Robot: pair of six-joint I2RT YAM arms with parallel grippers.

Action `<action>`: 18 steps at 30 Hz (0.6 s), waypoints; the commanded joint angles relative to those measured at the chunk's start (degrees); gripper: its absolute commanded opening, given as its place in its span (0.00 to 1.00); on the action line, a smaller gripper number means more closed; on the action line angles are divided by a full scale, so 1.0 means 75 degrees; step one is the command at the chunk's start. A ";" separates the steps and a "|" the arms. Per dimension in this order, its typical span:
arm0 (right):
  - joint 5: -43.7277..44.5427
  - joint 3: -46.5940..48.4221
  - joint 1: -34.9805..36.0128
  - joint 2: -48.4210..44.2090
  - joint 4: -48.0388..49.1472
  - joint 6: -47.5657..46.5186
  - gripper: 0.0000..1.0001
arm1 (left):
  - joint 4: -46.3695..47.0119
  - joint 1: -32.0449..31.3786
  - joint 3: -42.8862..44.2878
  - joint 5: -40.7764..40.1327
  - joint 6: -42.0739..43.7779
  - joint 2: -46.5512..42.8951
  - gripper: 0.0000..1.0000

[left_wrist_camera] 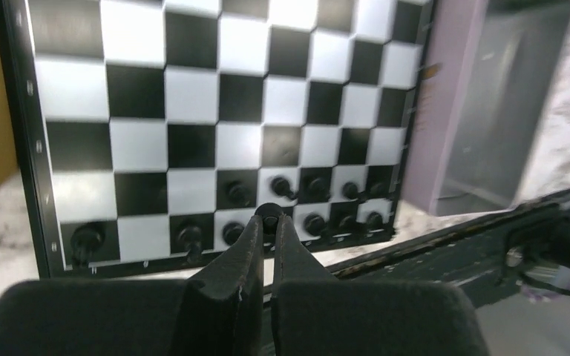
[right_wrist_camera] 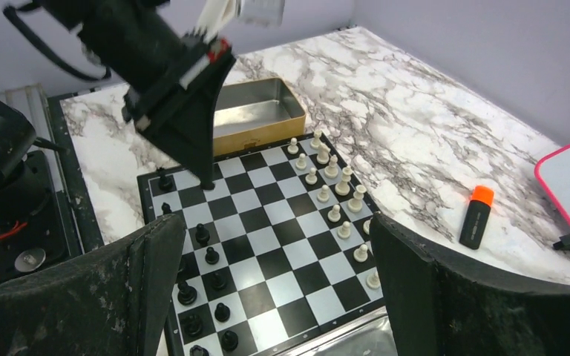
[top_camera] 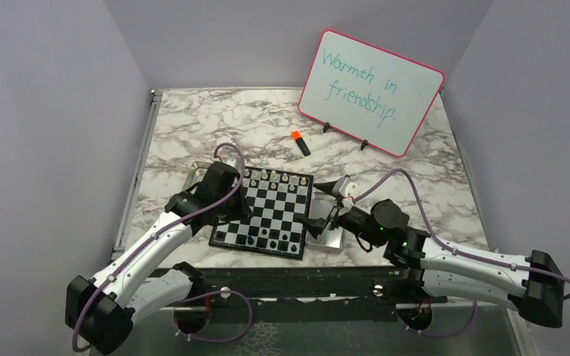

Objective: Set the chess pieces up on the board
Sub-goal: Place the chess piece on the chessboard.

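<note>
The board lies between my arms. White chess pieces line its far side and black chess pieces its near side. My left gripper is shut on a small black piece, tips down at the board's black end; the right wrist view shows the left gripper touching a square there. My right gripper hangs above the board's right edge, jaws spread wide, nothing between them. From above, the left gripper is over the board's left part and the right gripper beside its right rim.
A silver metal tray sits against the board's right side, and a gold tray lies beyond its left side. An orange-capped marker and a pink-framed whiteboard stand at the back. Purple walls enclose the marble table.
</note>
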 commanded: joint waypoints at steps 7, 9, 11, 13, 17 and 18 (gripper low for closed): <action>0.0264 -0.0534 0.0034 -0.1002 -0.0574 0.0147 1.00 | -0.0467 -0.1117 -0.0586 -0.2499 -0.1315 0.0661 0.05; 0.0298 -0.0548 0.0034 -0.1112 -0.0625 0.0141 1.00 | -0.0365 -0.1149 -0.0626 -0.2479 -0.1411 0.0953 0.07; 0.0301 -0.0548 0.0034 -0.1216 -0.0654 0.0115 1.00 | -0.0250 -0.1158 -0.0715 -0.2502 -0.1426 0.1143 0.07; 0.0311 -0.0548 0.0034 -0.1286 -0.0691 0.0093 1.00 | -0.0177 -0.1168 -0.0737 -0.2593 -0.1404 0.1227 0.07; 0.0336 -0.0536 0.0034 -0.1428 -0.0841 0.0037 1.00 | -0.0089 -0.1171 -0.0676 -0.2676 -0.1318 0.1341 0.07; 0.0346 -0.0536 0.0034 -0.1471 -0.0879 0.0005 1.00 | -0.0082 -0.1164 -0.0678 -0.2672 -0.1315 0.1365 0.07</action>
